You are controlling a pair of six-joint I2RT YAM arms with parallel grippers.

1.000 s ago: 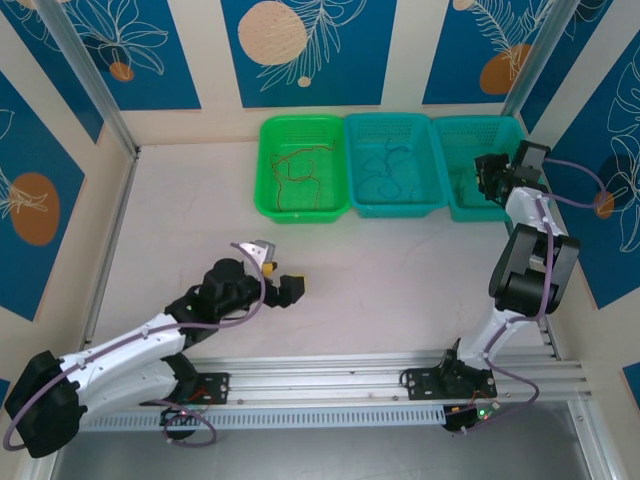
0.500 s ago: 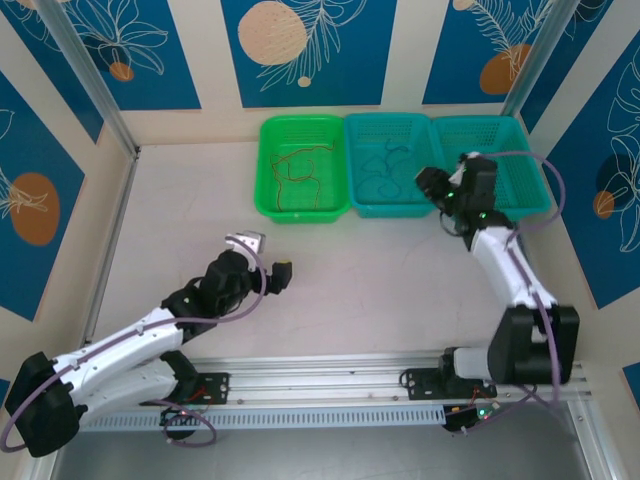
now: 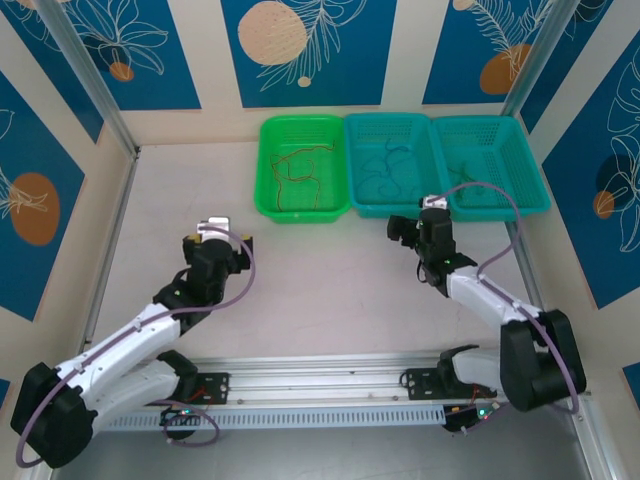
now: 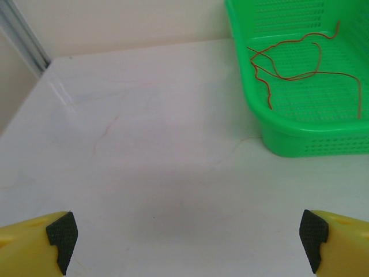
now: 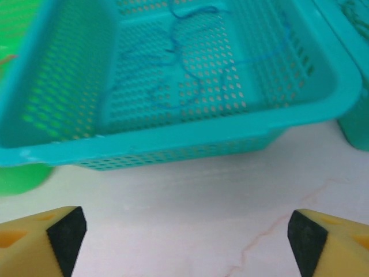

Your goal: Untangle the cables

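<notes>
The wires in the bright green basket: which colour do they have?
Red-brown wires, clearest in the left wrist view, lying inside the green basket.

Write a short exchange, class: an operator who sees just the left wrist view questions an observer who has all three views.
Operator: What stands beyond my green basket?
Observer: A middle teal basket holding blue cables, then a right teal basket.
Operator: Where is the right end effector?
Observer: Over the bare table, just in front of the middle teal basket, open and empty.
</notes>
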